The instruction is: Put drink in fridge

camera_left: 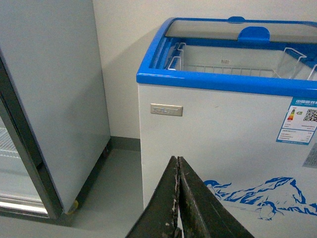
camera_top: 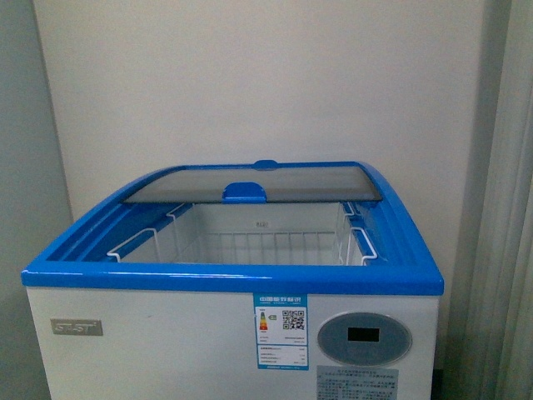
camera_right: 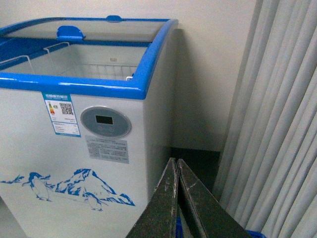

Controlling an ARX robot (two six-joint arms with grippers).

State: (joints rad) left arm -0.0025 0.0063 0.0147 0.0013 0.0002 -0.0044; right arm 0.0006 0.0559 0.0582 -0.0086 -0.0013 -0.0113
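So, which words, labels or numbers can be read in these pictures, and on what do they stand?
Nothing is sharp enough to quote.
Nameplate on the fridge: blurred.
Energy label: header, QR code and small print unreadable.
Grey oval display: dark, no digits.
Grey sticker: too small.

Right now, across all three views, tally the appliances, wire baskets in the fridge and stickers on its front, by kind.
Fridge: 1
Grey-white cabinet: 1
Wire baskets: 2, left and right
Front stickers: 2, energy label and grey notice
Total: 6
No drink shows in any view.
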